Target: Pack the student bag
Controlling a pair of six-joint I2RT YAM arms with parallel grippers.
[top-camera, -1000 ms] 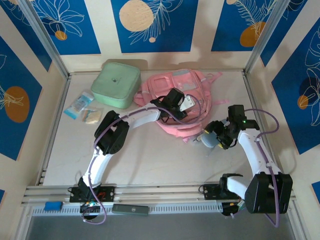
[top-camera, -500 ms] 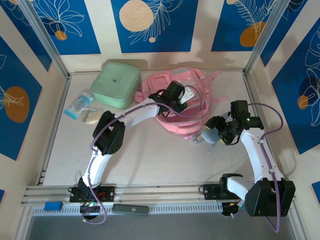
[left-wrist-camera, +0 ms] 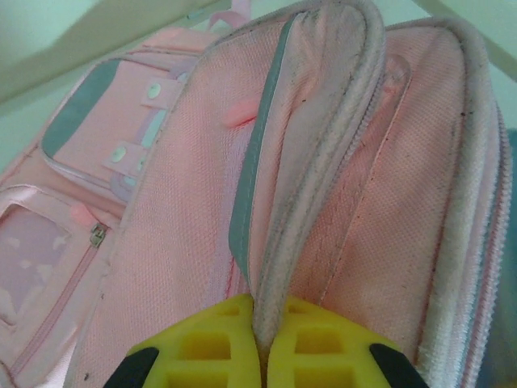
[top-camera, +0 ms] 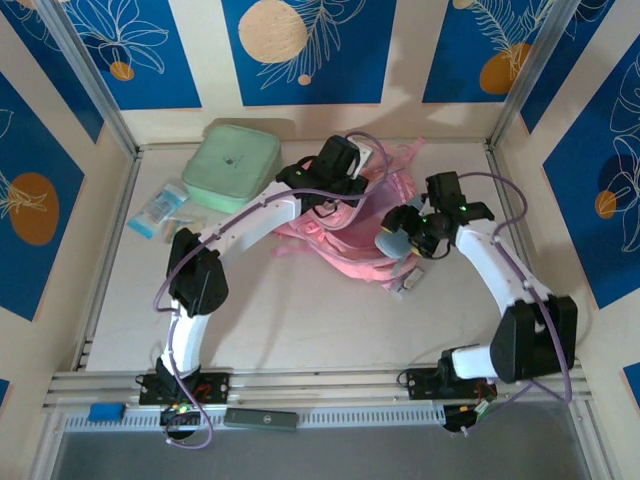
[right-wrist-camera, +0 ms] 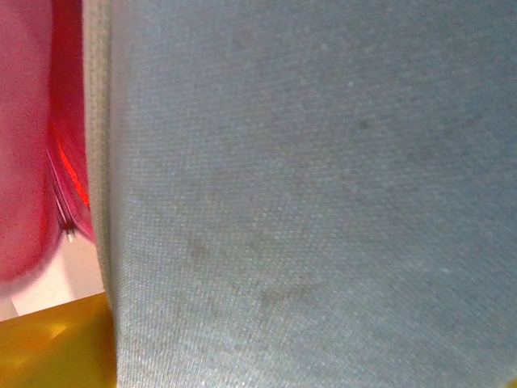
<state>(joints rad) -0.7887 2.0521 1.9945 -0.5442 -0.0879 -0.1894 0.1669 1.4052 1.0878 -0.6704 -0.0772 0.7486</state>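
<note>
The student bag (top-camera: 345, 255), a large pink backpack, lies at the table's back centre. My left gripper (top-camera: 335, 185) is shut on the bag's pale padded zip rim (left-wrist-camera: 323, 137), which stands pinched between the yellow fingers (left-wrist-camera: 202, 347) and is pulled up off the bag body (left-wrist-camera: 178, 202). My right gripper (top-camera: 410, 232) hangs over the bag's right side, shut on a grey-blue fabric pouch (top-camera: 392, 238). That pouch (right-wrist-camera: 307, 194) covers most of the right wrist view, with one yellow finger (right-wrist-camera: 48, 347) at the lower left and pink bag fabric (right-wrist-camera: 32, 121) beside it.
A mint green square zip case (top-camera: 232, 167) sits at the back left, close to the bag. Two small packets (top-camera: 160, 210) (top-camera: 183, 233) lie by the left wall. Bare table (top-camera: 300, 320) stretches between the bag and the arm bases. Frame posts stand at the back corners.
My left gripper has shut on the bag's rim and drawn it up. The right arm has carried the pouch left and back, over the bag.
</note>
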